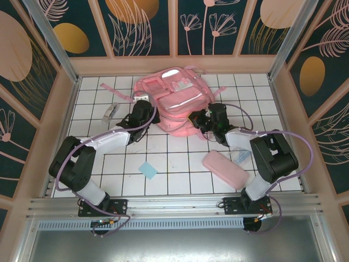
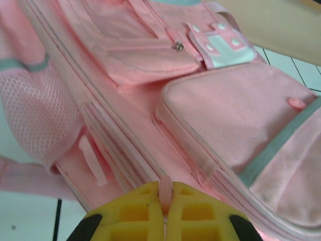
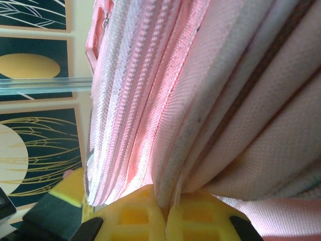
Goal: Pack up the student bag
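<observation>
Student bag (image 1: 174, 101), one large pink fabric backpack: the left gripper (image 2: 164, 201) clamps its tab (image 2: 165, 187), the right gripper (image 3: 168, 203) its seam (image 3: 173, 170). One flat pink pencil case (image 1: 225, 168) lies near it.

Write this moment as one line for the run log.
left gripper: shut on backpack tab | right gripper: shut on backpack seam | pencil case: on table, not packed

Top cam looks down on the whole table (image 1: 180, 158) from above the near edge. Both wrist cams are jammed right up against the backpack (image 1: 174, 98), one on each side.
</observation>
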